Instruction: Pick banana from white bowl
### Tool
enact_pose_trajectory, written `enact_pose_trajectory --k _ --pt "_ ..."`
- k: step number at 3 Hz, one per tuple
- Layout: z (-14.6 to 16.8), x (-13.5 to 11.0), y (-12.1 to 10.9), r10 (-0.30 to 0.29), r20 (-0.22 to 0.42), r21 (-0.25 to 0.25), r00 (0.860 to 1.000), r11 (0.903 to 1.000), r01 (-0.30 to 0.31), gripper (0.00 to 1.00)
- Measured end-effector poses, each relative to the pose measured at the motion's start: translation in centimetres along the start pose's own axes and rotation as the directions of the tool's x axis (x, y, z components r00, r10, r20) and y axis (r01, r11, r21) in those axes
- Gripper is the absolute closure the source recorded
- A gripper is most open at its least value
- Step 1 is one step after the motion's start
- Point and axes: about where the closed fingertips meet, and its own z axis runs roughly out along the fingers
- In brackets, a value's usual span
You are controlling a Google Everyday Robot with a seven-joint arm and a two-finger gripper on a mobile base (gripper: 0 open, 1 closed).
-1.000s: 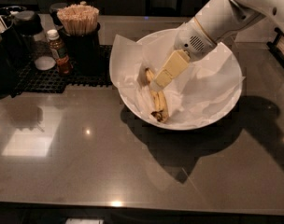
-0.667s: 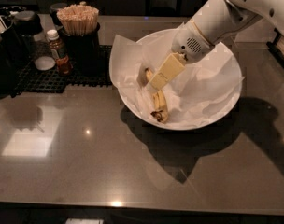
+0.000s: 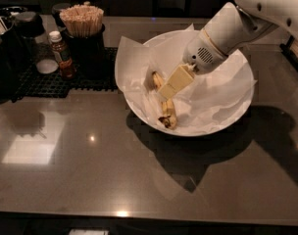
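In the left half of the white bowl (image 3: 232,122), on its crinkled paper lining (image 3: 132,65), the banana (image 3: 168,112) lies lengthwise, one dark end toward the back and the other near the front rim. Your gripper (image 3: 167,90) sits slanted from the upper right, directly over the fruit's middle and hiding it. That slant probably lets the arm (image 3: 227,33) clear the bowl's far wall while meeting the banana across its narrow width (the sensible way to take a curved thing). Whether the gripper is clenched on the fruit or slack, you cannot tell from this view. Left of the bowl, on a black mat (image 3: 56,82), stand a small bottle (image 3: 62,55) and a dark cup of wooden sticks (image 3: 83,19), out of the arm's way. The bottle's label is too small to read, and no other writing shows
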Motion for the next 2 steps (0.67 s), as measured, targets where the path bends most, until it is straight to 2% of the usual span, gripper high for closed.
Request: enact_pose_trajectory --k 2 --pt "-0.16 2.19 -0.85 0.073 0.001 0.035 0.997 0.9967 -0.073 0.39"
